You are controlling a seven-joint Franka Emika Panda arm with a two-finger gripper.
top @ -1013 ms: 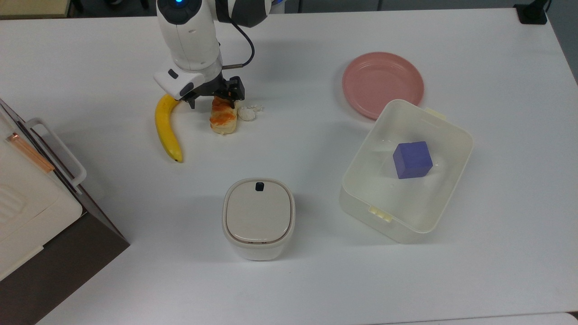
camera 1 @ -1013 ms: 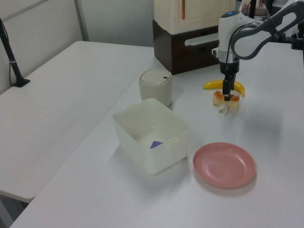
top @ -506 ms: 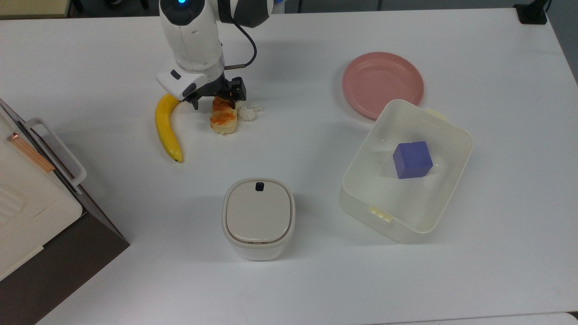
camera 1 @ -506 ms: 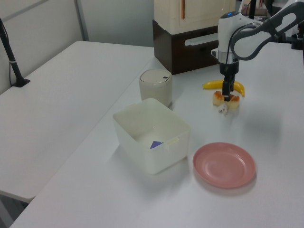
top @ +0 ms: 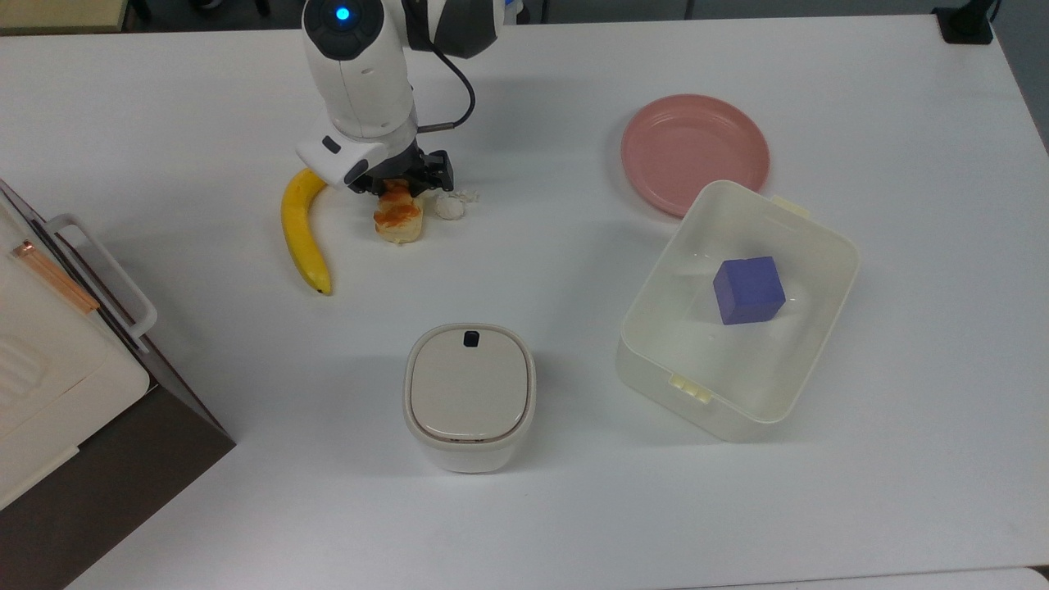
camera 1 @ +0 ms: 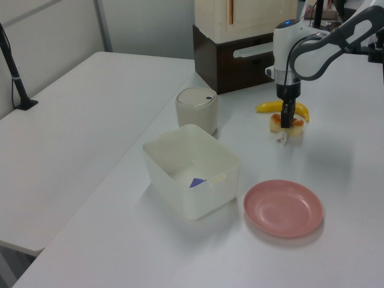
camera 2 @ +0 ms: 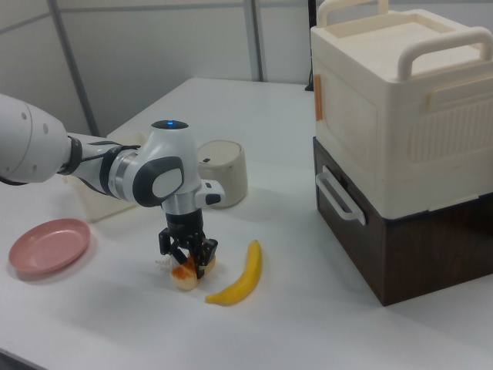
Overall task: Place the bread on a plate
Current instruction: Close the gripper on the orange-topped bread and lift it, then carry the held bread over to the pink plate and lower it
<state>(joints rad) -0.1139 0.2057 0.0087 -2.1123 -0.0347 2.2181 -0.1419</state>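
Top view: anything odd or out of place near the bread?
A small white lump, ragged like a crumpled scrap or crumb, lies loose on the table, apparently touching the bread on the top view's right. The tool is down over the bread, so the lump could get bumped.

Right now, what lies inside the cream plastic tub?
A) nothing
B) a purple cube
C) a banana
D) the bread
B. In the top view a purple cube sits on the floor of the tub, while the banana and the bread lie on the table.
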